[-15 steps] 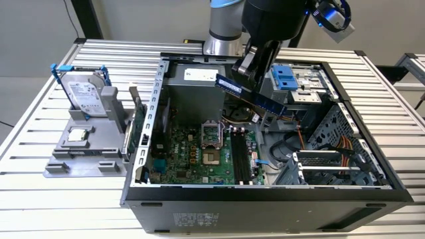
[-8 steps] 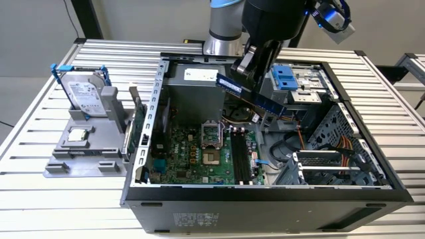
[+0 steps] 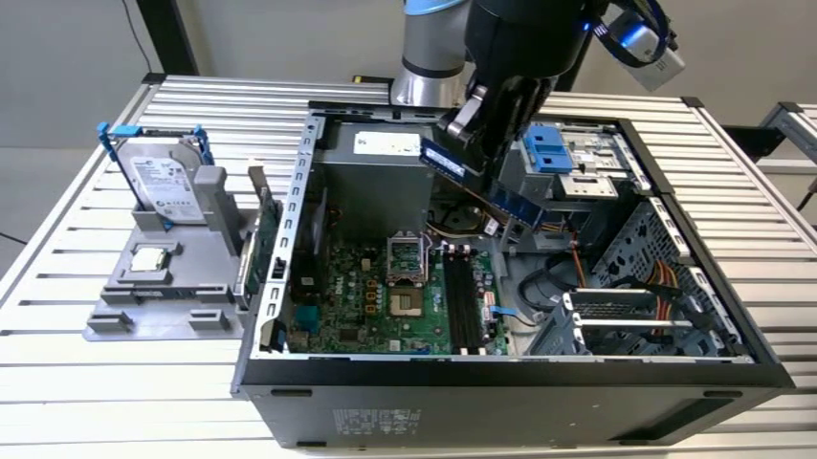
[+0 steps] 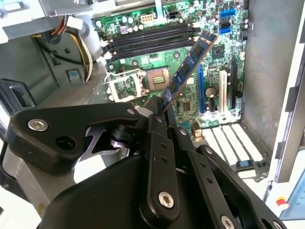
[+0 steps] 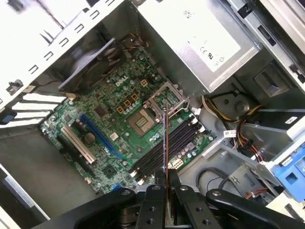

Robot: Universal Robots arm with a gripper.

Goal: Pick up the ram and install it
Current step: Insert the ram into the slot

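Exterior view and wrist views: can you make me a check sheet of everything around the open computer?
Surface: slatted metal table, with an open computer case lying on it.
Job's things: the ram is held tilted above the motherboard; the black memory slots look empty.
Clutter: a hard drive with a blue handle stands in a grey holder at the exterior view's left; a green card stands beside the case.
Gripper: the gripper is shut on the ram.
Cables: orange and yellow wires inside the case.
Surroundings: another slatted table at the exterior view's right.
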